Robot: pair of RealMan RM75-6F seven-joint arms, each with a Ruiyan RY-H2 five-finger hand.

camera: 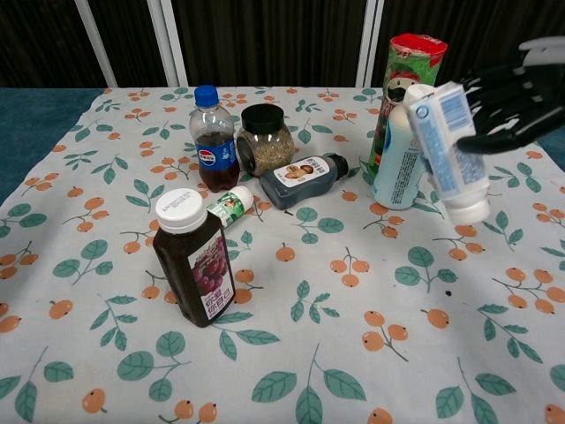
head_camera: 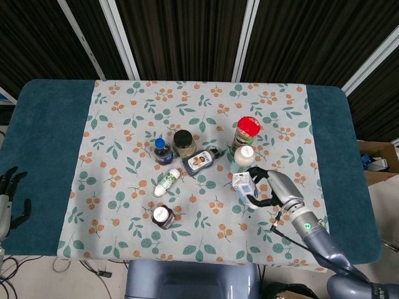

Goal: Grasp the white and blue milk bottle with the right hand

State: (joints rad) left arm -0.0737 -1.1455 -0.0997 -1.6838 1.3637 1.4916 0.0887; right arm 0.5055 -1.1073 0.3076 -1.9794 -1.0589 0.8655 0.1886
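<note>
The white and blue milk bottle (camera: 449,147) hangs in the air, tilted, cap end down, above the floral cloth. My right hand (camera: 518,92) grips it from the right with fingers wrapped around its upper part. From the head camera the bottle (head_camera: 244,185) shows just below the pale white-capped bottle, with the right hand (head_camera: 275,187) curled around it. My left hand (head_camera: 9,199) sits at the far left edge, off the table, fingers apart and holding nothing.
Close to the lifted bottle stand a pale white-capped bottle (camera: 403,146) and a red-lidded can (camera: 409,78). Further left are a cola bottle (camera: 212,139), a black-lidded jar (camera: 263,139), a lying dark sauce bottle (camera: 305,179), a small lying bottle (camera: 229,206) and a dark juice bottle (camera: 194,261).
</note>
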